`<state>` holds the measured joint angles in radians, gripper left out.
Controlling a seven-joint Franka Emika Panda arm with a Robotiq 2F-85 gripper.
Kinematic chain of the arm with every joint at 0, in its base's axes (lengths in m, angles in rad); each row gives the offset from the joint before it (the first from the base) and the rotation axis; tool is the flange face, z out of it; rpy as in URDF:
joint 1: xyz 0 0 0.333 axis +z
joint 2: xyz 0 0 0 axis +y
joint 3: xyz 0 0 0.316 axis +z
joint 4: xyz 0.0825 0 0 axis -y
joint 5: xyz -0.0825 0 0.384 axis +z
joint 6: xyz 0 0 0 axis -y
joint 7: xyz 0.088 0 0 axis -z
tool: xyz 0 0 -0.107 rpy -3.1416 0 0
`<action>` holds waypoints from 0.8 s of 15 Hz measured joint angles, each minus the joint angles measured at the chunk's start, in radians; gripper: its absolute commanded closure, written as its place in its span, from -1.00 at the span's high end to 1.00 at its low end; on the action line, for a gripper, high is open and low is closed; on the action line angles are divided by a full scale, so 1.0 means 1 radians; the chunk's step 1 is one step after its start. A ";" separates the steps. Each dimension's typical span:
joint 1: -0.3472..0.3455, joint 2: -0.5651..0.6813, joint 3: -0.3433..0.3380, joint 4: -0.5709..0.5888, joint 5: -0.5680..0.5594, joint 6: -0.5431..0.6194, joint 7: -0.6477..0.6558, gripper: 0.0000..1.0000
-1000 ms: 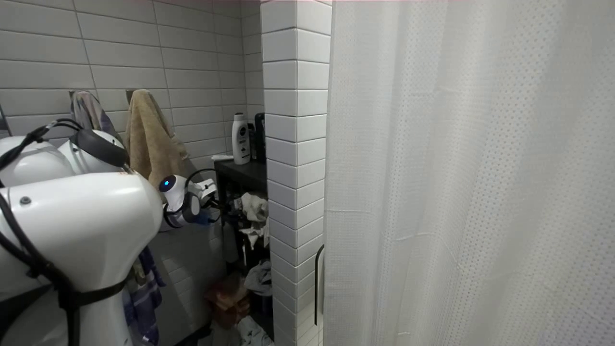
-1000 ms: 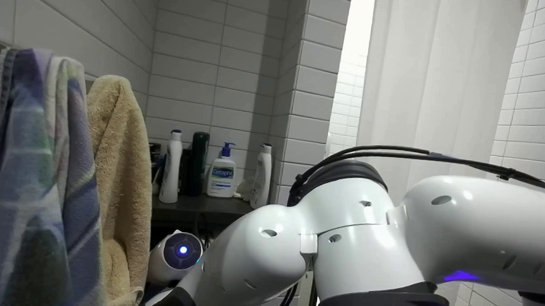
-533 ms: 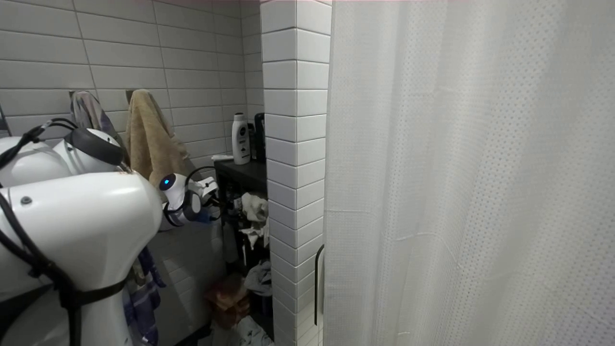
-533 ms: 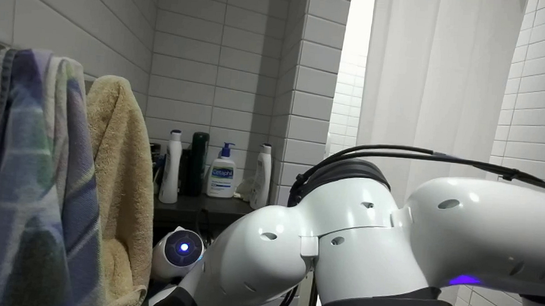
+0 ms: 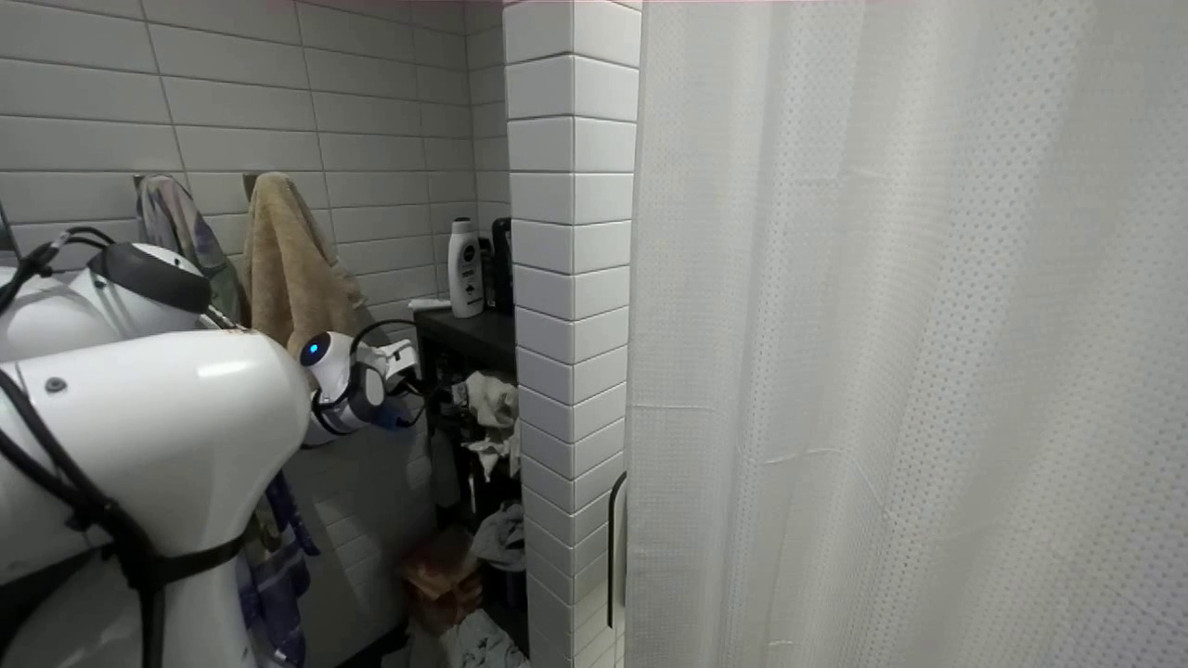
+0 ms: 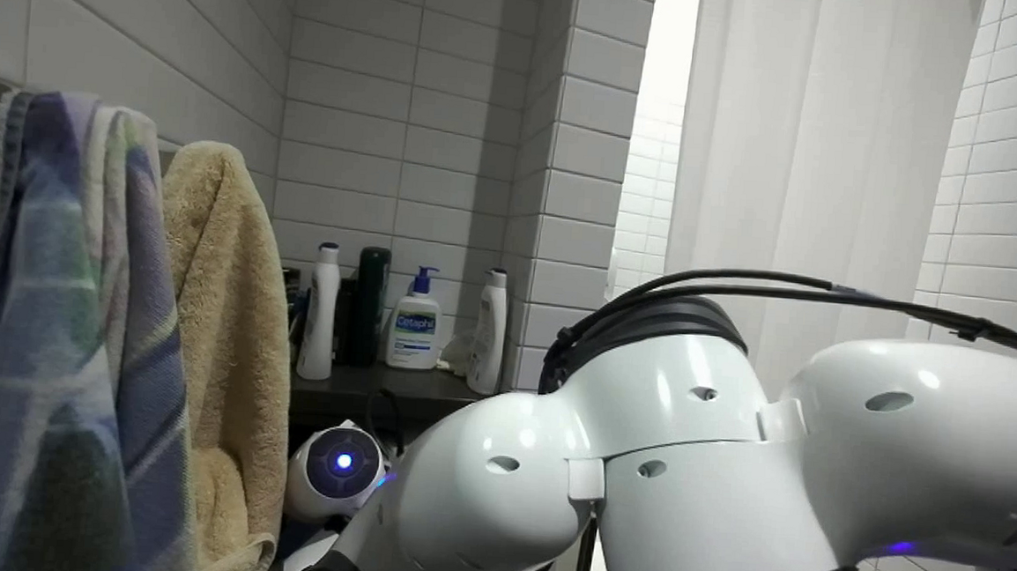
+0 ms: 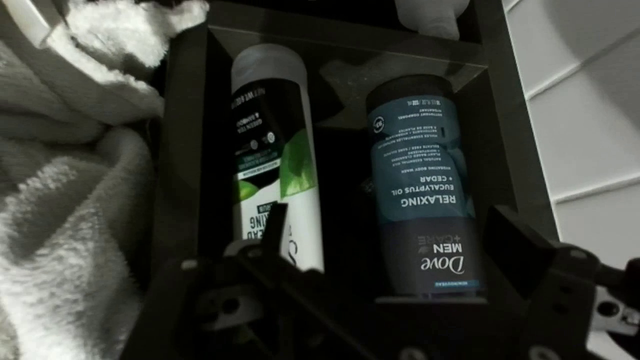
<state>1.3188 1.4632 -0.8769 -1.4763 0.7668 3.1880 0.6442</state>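
My gripper [image 7: 387, 230] stands open in the dim wrist view, its dark fingers spread wide. Between them in the picture is a blue-grey Dove body wash tube [image 7: 425, 195] with upside-down lettering. Gaps show on both sides of it, and I cannot tell how deep the fingertips reach. To its left a white, black and green scrub tube [image 7: 280, 165] is partly covered by the left finger [image 7: 275, 230]. Both tubes are in a dark shelf compartment. In an exterior view the wrist [image 5: 343, 385] is beside the black shelf unit [image 5: 473, 334]; the gripper is barely discernible there.
Dark compartment walls [image 7: 182, 150] flank the tubes, with pale towels [image 7: 75, 225] to the left and white tiles [image 7: 590, 125] to the right. Several bottles [image 6: 413, 333] stand on the shelf top. A tan towel [image 6: 222, 347] hangs near the wrist; a tiled pillar [image 5: 571, 325] borders the shelf.
The arm's upper links have shifted, leftward in one exterior picture and rightward in the other. The wrist has moved slightly and sits a little higher. Bottles and towels look unmoved.
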 measured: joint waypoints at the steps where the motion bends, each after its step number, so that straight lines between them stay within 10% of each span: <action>1: 0.018 0.000 -0.012 -0.019 -0.002 -0.006 0.048 1.00; 12: 0.066 0.000 -0.093 -0.056 -0.467 -0.140 0.629 1.00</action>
<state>1.3848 1.4630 -0.9700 -1.5324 0.3000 3.0483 1.2737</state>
